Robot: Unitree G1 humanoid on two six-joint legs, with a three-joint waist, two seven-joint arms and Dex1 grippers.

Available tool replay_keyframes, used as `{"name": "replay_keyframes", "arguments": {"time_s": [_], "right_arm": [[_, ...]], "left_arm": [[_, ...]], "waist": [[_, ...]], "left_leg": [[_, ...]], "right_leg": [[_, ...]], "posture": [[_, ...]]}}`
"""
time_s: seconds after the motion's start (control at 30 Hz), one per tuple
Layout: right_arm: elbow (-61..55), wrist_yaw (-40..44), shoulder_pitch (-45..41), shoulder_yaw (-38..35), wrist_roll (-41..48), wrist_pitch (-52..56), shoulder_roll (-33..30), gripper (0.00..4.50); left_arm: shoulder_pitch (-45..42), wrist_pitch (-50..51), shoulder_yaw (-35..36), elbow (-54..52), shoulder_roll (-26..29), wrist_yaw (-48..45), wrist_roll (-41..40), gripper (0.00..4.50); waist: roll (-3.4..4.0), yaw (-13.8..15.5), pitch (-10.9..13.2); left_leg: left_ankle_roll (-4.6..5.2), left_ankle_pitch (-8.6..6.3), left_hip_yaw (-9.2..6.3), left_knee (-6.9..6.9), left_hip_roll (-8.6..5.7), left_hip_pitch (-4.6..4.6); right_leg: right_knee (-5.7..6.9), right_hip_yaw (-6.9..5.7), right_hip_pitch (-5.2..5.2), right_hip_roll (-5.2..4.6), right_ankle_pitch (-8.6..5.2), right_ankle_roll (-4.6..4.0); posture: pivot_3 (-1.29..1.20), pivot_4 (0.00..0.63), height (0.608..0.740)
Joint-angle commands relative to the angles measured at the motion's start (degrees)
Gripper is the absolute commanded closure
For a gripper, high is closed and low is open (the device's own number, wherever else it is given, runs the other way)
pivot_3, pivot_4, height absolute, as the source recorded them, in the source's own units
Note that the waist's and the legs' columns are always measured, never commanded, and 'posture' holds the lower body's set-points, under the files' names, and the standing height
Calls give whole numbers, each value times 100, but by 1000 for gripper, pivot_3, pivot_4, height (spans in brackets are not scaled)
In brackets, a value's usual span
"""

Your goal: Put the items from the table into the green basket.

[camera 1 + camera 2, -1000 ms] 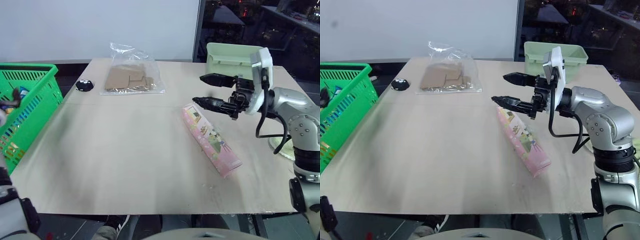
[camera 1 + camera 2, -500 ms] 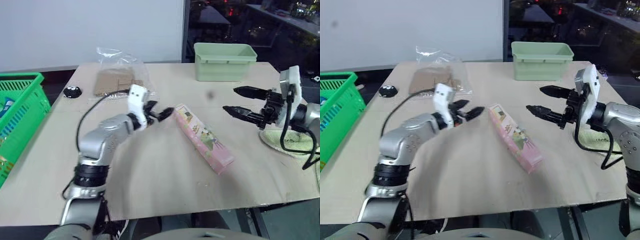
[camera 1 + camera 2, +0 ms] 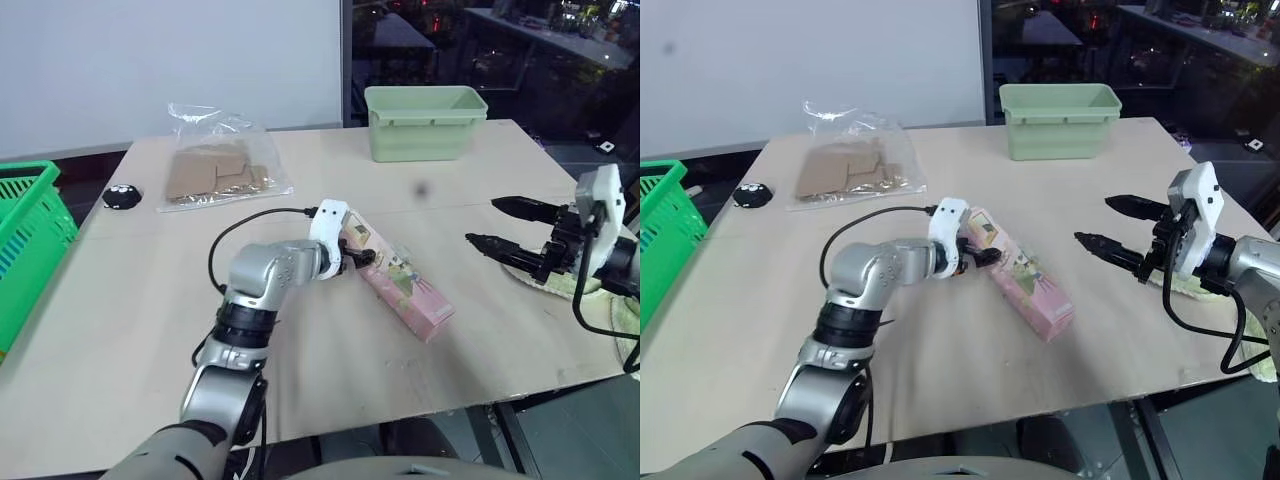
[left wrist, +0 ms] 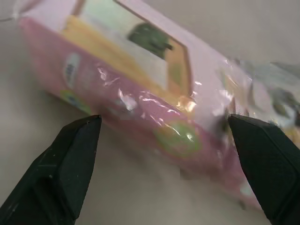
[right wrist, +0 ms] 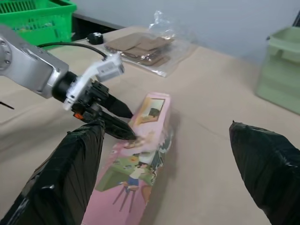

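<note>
A long pink carton [image 3: 400,280] with printed pictures lies slantwise at the middle of the beige table [image 3: 130,300]. My left gripper [image 3: 352,258] is open at the carton's far end, low over the table. In the left wrist view the carton [image 4: 140,84] lies just ahead of the two spread black fingers [image 4: 70,159]; whether they touch it I cannot tell. My right gripper [image 3: 483,222] hovers open and empty, well to the right of the carton. The green basket [image 3: 30,230] stands off the table's left edge.
A pale mint tub [image 3: 422,122] stands at the back of the table. A clear bag of cardboard pieces [image 3: 215,170] and a small black round thing [image 3: 122,197] lie at the back left. A pale cloth [image 3: 560,285] lies under the right arm.
My left arm has swung in from the left and dropped to the carton's far end. My right gripper has drawn back to the right, still open. The view has turned right.
</note>
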Motion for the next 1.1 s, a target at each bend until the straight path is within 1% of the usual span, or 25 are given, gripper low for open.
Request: {"name": "replay_keyframes", "arguments": {"time_s": [0.03, 0.2, 0.27, 0.37, 0.47, 0.5, 0.53, 0.57, 0.6, 0.63, 0.73, 0.77, 0.93, 1.0, 1.1], "right_arm": [[-267, -128, 41, -235, 35, -144, -4, 0], [-368, -253, 279, -334, 30, -112, -14, 0], [-397, -245, 429, -359, -45, -165, -46, 0], [-486, -311, 582, -415, -68, -187, -33, 0], [-558, -353, 671, -467, -44, -178, -8, 0], [-577, -358, 695, -478, -41, -177, -8, 0], [-595, -368, 725, -492, -41, -169, -16, 0], [-610, -375, 754, -509, -35, -162, -22, 0], [-618, -382, 776, -522, -27, -155, -29, 0], [-624, -388, 795, -529, -21, -150, -40, 0], [-617, -391, 810, -520, -28, -155, -60, 0], [-614, -390, 805, -516, -28, -151, -63, 0], [-601, -348, 714, -434, 3, -116, -96, 0], [-577, -319, 652, -398, 55, -91, -98, 0], [-484, -257, 548, -334, 85, -57, -119, 0]], "left_arm": [[-268, 4, 259, 448, -368, 188, 135, 46], [-456, 53, 746, 1015, -830, 119, 26, 46], [-533, 62, 976, 1221, -1003, 230, 48, 46], [-666, 74, 1540, 1541, -1354, 609, 35, 46], [-747, 87, 1860, 1649, -1587, 793, 15, 837], [-759, 99, 1909, 1648, -1631, 815, 14, 1323], [-751, 93, 1888, 1617, -1650, 809, 40, 1671], [-739, 105, 1882, 1588, -1670, 815, 60, 2295], [-726, 129, 1877, 1571, -1681, 822, 76, 2608], [-716, 151, 1857, 1568, -1671, 835, 110, 3083], [-715, 133, 1910, 1612, -1647, 883, 155, 4313], [-723, 112, 1929, 1615, -1643, 888, 156, 4481], [-870, -76, 2061, 1501, -1593, 872, 117, 4481], [-924, -203, 1916, 1454, -1432, 811, 238, 4481], [-1112, -444, 1948, 1466, -1133, 736, 296, 4481]], "waist": [[3, -10, -2], [21, -36, -12], [23, -42, -14], [28, -62, -16], [28, -121, -16], [28, -136, -16], [28, -153, -16], [28, -173, -16], [28, -187, -16], [30, -210, -17], [31, -280, -18], [31, -297, -19], [31, -309, -17], [31, -310, -12], [30, -329, -3]], "left_leg": [[0, 0, -1, 0, -2, 0], [0, 0, -55, 1, -40, -1], [0, 0, -73, 4, -54, -1], [0, 0, -81, 8, -65, -1], [0, 0, -82, 12, -76, -6], [0, 0, -83, 12, -77, -7], [0, -1, -84, 12, -77, -7], [0, -1, -84, 12, -77, -7], [0, -1, -86, 11, -77, -7], [0, -1, -89, 10, -77, -6], [0, -1, -90, 10, -77, -4], [-1, -1, -89, 11, -78, -4], [0, -1, -91, 11, -78, -1], [0, -1, -91, 11, -79, -1], [0, -1, -94, 10, -79, -2]], "right_leg": [[-2, 1, 2, -1, 0, 0], [-4, 2, 13, -2, -2, 1], [-10, 3, 26, -2, -3, 3], [-22, 8, 42, -5, -8, 11], [-25, 22, 45, -6, -12, 20], [-26, 23, 46, -6, -12, 20], [-26, 23, 46, -6, -13, 20], [-26, 23, 45, -6, -13, 21], [-24, 23, 46, -5, -14, 22], [-24, 21, 46, -5, -14, 22], [-25, 20, 50, -5, -15, 23], [-26, 20, 51, -6, -15, 23], [-27, 21, 53, -5, -15, 23], [-27, 21, 53, -5, -15, 23], [-26, 22, 50, -3, -15, 23]], "posture": [[-227, 0, 740], [-240, 0, 740], [-251, 0, 740], [-268, 0, 740], [-276, 1, 740], [-276, 1, 740], [-277, 3, 740], [-279, 4, 740], [-278, 4, 740], [-278, 4, 740], [-274, 6, 740], [-271, 7, 740], [-249, 11, 740], [-240, 13, 740], [-209, 12, 740]]}}
